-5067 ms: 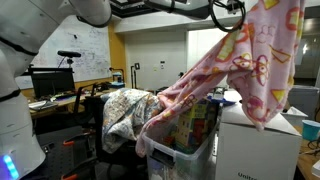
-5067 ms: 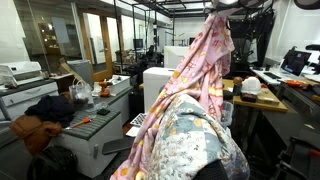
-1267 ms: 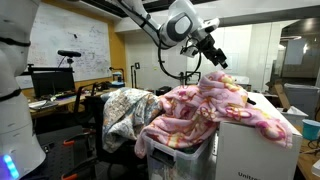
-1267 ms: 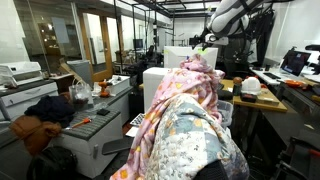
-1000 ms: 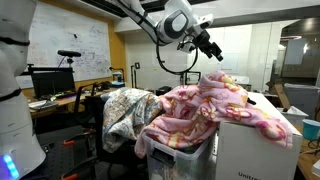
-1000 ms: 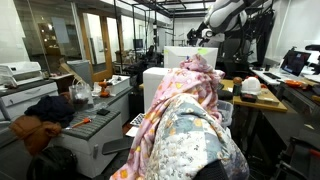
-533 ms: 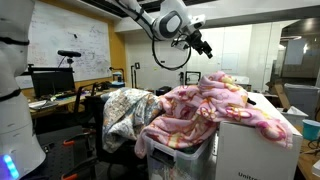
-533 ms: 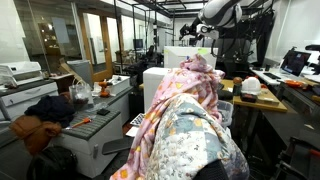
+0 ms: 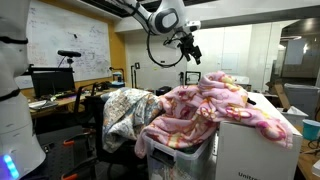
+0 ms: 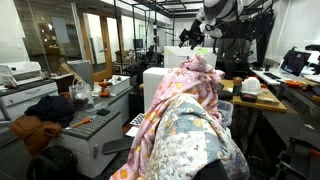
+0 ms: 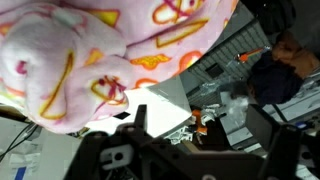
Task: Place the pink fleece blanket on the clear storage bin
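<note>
Exterior view, claw: the claw [image 9: 190,48] hangs at 12 o'clock, well apart from the heap.
Exterior view, blanket: the pink fleece blanket [image 9: 215,110] lies heaped over the clear storage bin [image 9: 185,160] at 6 o'clock and spills onto a white box [image 9: 255,150].
Exterior view, foreground: a grey-white patterned blanket [image 10: 190,145] lies at 6 o'clock, with pink folds behind it.
Wrist view: pink fleece fills 10 o'clock. The claw's fingers [image 11: 140,118] look spread and empty, probably because the bin now carries the load.

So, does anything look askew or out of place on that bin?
The pink fleece blanket is heaped lopsidedly on the clear storage bin, one side spilling over the white box beside it.
</note>
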